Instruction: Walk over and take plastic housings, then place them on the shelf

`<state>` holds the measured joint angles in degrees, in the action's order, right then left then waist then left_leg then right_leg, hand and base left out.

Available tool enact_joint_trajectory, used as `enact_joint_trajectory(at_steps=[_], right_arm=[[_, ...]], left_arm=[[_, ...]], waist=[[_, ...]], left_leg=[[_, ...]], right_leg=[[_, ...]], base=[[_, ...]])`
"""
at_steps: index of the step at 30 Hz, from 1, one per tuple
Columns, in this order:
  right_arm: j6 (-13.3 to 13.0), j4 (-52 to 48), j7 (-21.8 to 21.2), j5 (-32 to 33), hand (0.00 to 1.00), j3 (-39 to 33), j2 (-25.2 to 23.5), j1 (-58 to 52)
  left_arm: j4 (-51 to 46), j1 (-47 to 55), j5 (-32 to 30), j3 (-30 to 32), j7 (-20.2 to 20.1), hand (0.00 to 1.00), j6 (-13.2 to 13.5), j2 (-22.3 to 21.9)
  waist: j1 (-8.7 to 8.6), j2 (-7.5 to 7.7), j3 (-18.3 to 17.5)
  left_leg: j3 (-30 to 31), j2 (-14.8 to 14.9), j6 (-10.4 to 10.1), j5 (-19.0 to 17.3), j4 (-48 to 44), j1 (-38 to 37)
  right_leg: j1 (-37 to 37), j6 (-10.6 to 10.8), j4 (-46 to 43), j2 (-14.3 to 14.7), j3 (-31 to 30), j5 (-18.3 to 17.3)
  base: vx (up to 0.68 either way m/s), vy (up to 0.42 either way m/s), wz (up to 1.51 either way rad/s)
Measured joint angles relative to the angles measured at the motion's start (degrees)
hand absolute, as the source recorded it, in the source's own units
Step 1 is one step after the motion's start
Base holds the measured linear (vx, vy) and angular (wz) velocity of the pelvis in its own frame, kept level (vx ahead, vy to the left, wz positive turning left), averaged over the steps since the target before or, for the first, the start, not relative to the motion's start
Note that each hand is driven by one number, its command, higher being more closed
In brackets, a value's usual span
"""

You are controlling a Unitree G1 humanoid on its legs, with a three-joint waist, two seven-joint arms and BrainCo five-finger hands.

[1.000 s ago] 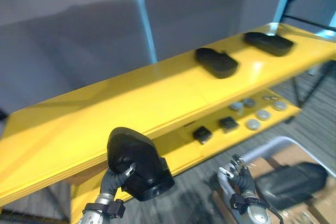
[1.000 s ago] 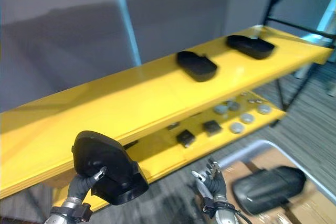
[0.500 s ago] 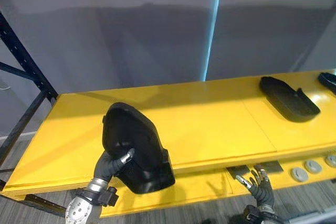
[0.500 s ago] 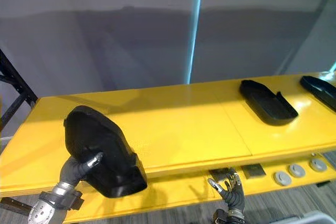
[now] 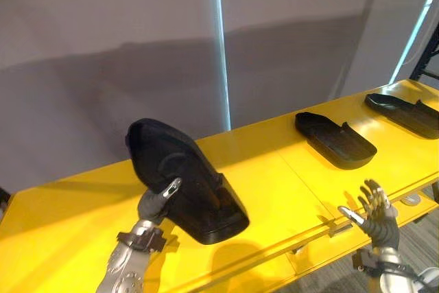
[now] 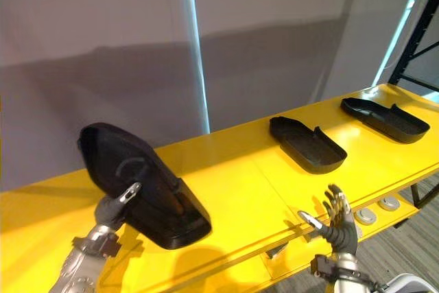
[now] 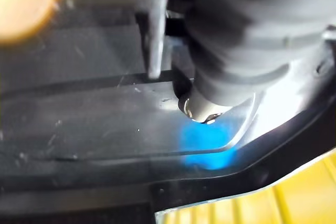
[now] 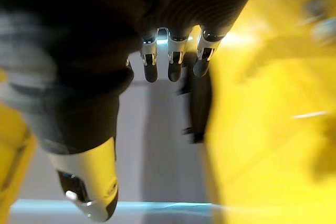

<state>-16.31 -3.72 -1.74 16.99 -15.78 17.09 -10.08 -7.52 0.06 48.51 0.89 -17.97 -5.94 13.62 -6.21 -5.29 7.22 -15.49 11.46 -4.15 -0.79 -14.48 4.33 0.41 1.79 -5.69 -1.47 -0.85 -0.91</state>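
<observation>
- One housing (image 5: 182, 180) is held tilted at lower centre-left, wide end up, over the shelf (image 5: 274, 190). Its shadow lies apart from it, so I judge it not yet set down.
- Left hand (image 5: 152, 205) grasps it from below and behind, thumb pressed on its face. Let go while this tilted, the housing could swing or slip.
- Its low end is near the shelf's front edge. Released here, it might tip forward and fall off.
- Second housing (image 5: 335, 140) and third housing (image 5: 405, 111) lie flat at right, well apart, so a knock seems unlikely.
- Right hand (image 5: 374, 211), fingers spread and empty, stands at lower right by the front edge and could catch on it.
- Half a second ago the housing overlapped the front edge; now it is over the top. The right hand was below the edge and is now level with it. The camera has swung too.
</observation>
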Motion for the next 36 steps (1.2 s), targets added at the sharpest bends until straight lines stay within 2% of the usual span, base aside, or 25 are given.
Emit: enact_joint_trajectory(at_steps=[1,2,3,4,7,10,12,16,21,22,28,36], right_arm=[[0.08,-0.05,-0.35,0.69,0.00,0.07,0.00,1.14],[0.09,-0.05,-0.63,0.69,0.00,0.07,-0.02,1.63],[0.11,-0.06,-1.32,0.69,0.00,0.03,0.03,2.24],[0.38,-0.04,-1.94,0.68,0.00,0.04,0.02,2.31],[1.70,-0.02,-3.09,0.65,0.00,0.13,0.02,2.09],[3.00,-0.02,-4.67,0.66,0.00,0.18,0.06,1.34],[3.88,-0.02,-5.42,0.70,0.00,0.13,0.22,1.09],[4.36,-0.11,-7.45,1.84,0.00,0.44,1.01,1.52],[4.71,-0.22,-7.52,3.05,0.00,0.93,1.36,1.99],[4.71,-0.98,-7.51,3.21,0.00,1.25,1.43,2.72],[4.68,-4.54,-7.23,4.51,0.00,3.07,3.18,3.63],[3.79,-5.58,-6.26,5.69,0.00,5.18,3.18,3.73]], left_arm=[[1.39,-2.50,1.08,-0.31,0.59,1.00,-2.86,0.84],[2.23,-3.49,1.94,-0.31,1.03,1.00,-3.90,1.29],[4.84,-5.44,4.70,-0.29,3.00,1.00,-7.00,2.48],[7.74,-6.74,6.87,-0.22,4.43,1.00,-8.90,3.61],[15.81,-9.48,10.75,-0.42,7.21,1.00,-12.41,6.42],[24.14,-13.12,12.34,-1.39,9.45,1.00,-15.07,8.19],[27.48,-15.84,14.08,-1.29,9.35,1.00,-15.56,9.48],[33.95,-23.95,13.59,-1.25,9.21,1.00,-15.60,13.04],[35.98,-29.63,13.07,-1.31,8.76,1.00,-15.51,15.69],[35.96,-30.11,12.80,-1.36,8.44,0.00,-15.49,16.58],[35.79,-36.32,8.08,-3.56,9.07,0.00,-15.31,18.26],[35.93,-38.47,7.58,-4.65,10.10,0.00,-15.61,20.21]], waist=[[-0.57,0.83,0.13],[-0.94,1.10,0.28],[-1.36,1.28,0.29],[-1.58,1.25,0.32],[-2.79,1.38,0.40],[-3.36,1.39,0.64],[-4.22,1.38,1.30],[-5.53,1.30,4.16],[-6.83,1.10,7.61],[-7.19,0.80,7.93],[-7.94,0.56,11.20],[-8.17,0.44,12.13]], left_leg=[[-0.24,-1.92,0.45,0.35,3.93,-1.59],[-0.35,-2.86,0.80,0.75,5.24,-1.98],[-1.01,-4.77,1.55,1.81,8.18,-2.97],[-1.62,-6.18,2.05,2.40,10.42,-4.36],[-1.98,-7.91,2.38,2.66,13.07,-6.19],[-3.12,-8.28,2.51,2.93,14.52,-6.04],[-3.40,-8.30,2.51,2.93,14.64,-6.04],[-5.12,-7.95,2.48,2.92,14.66,-5.90],[-6.17,-7.53,2.37,2.97,14.62,-5.16],[-6.49,-7.46,2.36,2.97,14.57,-4.45],[-6.69,-7.14,2.25,3.10,14.14,-3.27],[-7.84,-6.40,1.90,3.04,14.01,-2.84]], right_leg=[[-0.85,1.02,-1.02,-1.58,-0.11,-0.67],[-1.13,1.36,-1.29,-2.30,-0.12,-0.89],[-1.62,2.00,-1.70,-3.84,-0.17,-1.27],[-1.57,2.70,-1.71,-4.98,-0.41,-1.63],[-1.00,3.69,-1.46,-6.44,-0.60,-2.27],[-2.16,3.86,-1.09,-6.55,-1.49,-2.13],[-2.37,3.91,-1.12,-6.53,-1.85,-2.05],[-3.21,3.94,-0.51,-6.07,-3.55,-1.11],[-4.12,3.83,0.66,-5.64,-4.49,-0.18],[-4.80,3.81,0.71,-5.56,-4.78,0.10],[-5.55,3.81,1.03,-5.32,-4.96,0.80],[-6.35,3.68,0.82,-4.61,-5.79,0.89]], base=[[0.17,0.289,-0.09],[0.12,0.331,0.04],[0.06,0.256,0.01],[0.07,0.289,-0.01],[0.05,0.175,0.00],[0.04,0.088,-0.13],[0.06,0.048,-0.12],[0.02,0.035,-0.19],[-0.02,0.019,-0.14],[0.00,0.019,-0.10],[0.00,0.003,-0.01],[0.01,0.009,-0.06]])
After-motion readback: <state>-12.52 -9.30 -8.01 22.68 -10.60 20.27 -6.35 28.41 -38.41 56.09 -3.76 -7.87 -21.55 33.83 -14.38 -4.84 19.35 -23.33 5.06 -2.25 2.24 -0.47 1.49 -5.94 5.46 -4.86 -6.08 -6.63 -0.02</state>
